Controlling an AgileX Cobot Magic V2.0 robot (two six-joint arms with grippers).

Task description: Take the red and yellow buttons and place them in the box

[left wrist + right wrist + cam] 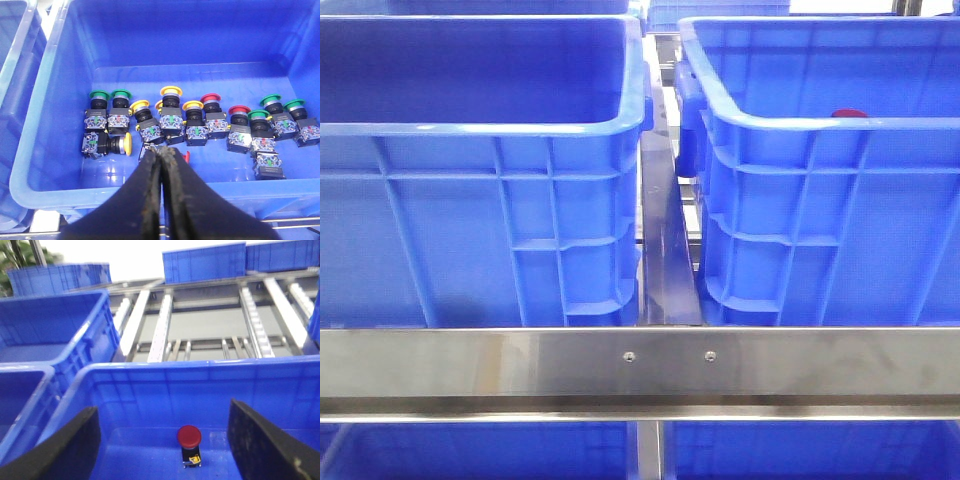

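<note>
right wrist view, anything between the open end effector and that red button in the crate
Nothing visible does. The right end effector is open, its fingers spread to either side, and the red button stands upright alone on the floor of the blue crate in the gap between them. No other part sits near it in this view.

2 blue crates (470,230) (830,230) side by side on steel rack (640,365)

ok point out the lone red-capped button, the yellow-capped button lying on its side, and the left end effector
lone red-capped push button (189,436), right wrist view, on its round cap
yellow-capped push button lying on its side (126,144), left wrist view, on the yellow cap
left end effector (161,156), left wrist view, between its closed black fingertips
</note>
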